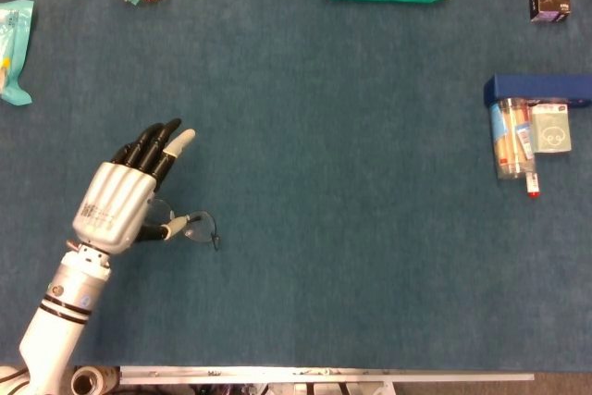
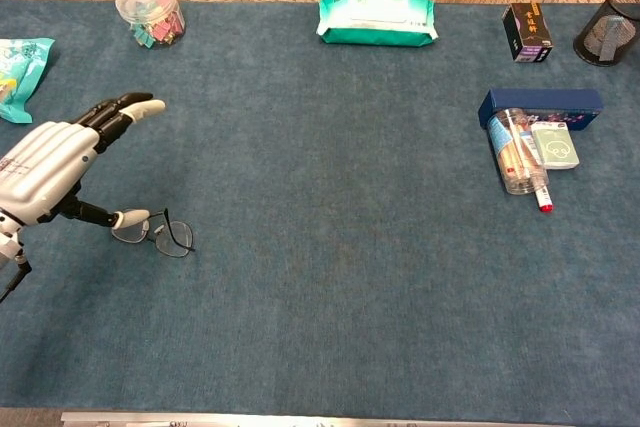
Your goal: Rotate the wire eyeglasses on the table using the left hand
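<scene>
While your left hand point(image 1: 118, 207) sits low over the blue table point(image 1: 351, 228) in the head view, its fingers point(image 1: 153, 145) stretch out together, pointing up and away from you, and its thumb point(image 1: 165, 229) reaches sideways to the wire eyeglasses point(image 1: 192, 227). The thumb tip lies at the near lens; whether it presses the frame or only touches it cannot be told from this view. The palm covers only part of the other lens, which still shows between palm and thumb; the near lens and part of a temple arm show just beyond the thumb. Nothing is enclosed by your fingers.

From the chest view, your left hand point(image 2: 45, 169) hangs above the table point(image 2: 330, 287) with its fingers point(image 2: 125, 109) straight and raised clear of the surface. The thumb point(image 2: 122, 217) points down and outward, its tip resting against the wire eyeglasses point(image 2: 152, 232), which lie flat on the table just beneath and beside it. You have no grasp on the frame: the hand is released, in contact by the thumb alone.
</scene>
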`<state>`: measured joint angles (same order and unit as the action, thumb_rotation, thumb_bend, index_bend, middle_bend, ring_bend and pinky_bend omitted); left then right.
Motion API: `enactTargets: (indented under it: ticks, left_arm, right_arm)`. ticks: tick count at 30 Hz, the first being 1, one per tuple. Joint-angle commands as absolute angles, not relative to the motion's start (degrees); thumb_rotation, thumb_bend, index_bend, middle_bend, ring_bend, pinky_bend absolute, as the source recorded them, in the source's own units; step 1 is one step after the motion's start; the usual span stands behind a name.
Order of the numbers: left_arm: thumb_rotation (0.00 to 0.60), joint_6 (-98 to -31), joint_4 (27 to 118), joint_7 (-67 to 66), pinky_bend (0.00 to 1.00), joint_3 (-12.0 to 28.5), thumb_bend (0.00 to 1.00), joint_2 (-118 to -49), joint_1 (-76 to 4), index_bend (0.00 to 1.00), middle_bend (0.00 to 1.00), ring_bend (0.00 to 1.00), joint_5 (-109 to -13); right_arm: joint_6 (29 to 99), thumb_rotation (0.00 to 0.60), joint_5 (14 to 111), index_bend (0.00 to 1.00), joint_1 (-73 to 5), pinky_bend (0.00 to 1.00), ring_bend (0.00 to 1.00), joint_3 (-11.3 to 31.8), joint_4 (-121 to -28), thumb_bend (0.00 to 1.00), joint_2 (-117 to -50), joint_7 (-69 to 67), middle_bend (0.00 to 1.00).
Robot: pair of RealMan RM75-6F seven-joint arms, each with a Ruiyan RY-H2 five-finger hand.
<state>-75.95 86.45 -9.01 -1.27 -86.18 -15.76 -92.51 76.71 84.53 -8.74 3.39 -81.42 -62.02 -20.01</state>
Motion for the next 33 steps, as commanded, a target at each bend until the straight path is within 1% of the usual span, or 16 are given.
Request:
enactTargets:
  ticks: [1, 25, 29, 33]
  left_arm:
    - [0.600, -75.7, 85.6, -9.0, 0.22, -1.2, 0.07, -86.9, -16.1, 0.07, 0.04, 0.07, -92.5]
    - [0.600, -73.6, 79.8, -6.4, 0.20, -2.0, 0.07, -90.3, -17.4, 0.07, 0.03, 0.06, -91.8]
    - [0.600, -73.5, 78.5, -6.2, 0.18, -2.2, 0.07, -91.0, -17.7, 0.07, 0.02, 0.04, -92.2]
    - [0.600, -73.9, 77.2, -5.7, 0.17, -2.3, 0.07, -91.7, -17.8, 0.04, 0.00, 0.02, -92.7]
  right_arm:
    - [76.6, 0.600, 84.6, 0.00, -8.8, 0.21, 0.00, 3.4, -81.3, 0.00, -62.1, -20.0, 0.06]
    - [76.1, 0.600, 84.7, 0.00, -9.2, 0.21, 0.00, 3.3, -81.9, 0.00, -62.0, -19.5, 0.06]
    - [75.9, 0.600, 84.7, 0.00, -9.3, 0.21, 0.00, 3.3, -81.9, 0.00, -62.0, -19.4, 0.06]
    - [75.8, 0.600, 84.7, 0.00, -9.3, 0.21, 0.00, 3.3, -82.0, 0.00, -62.0, -19.4, 0.07]
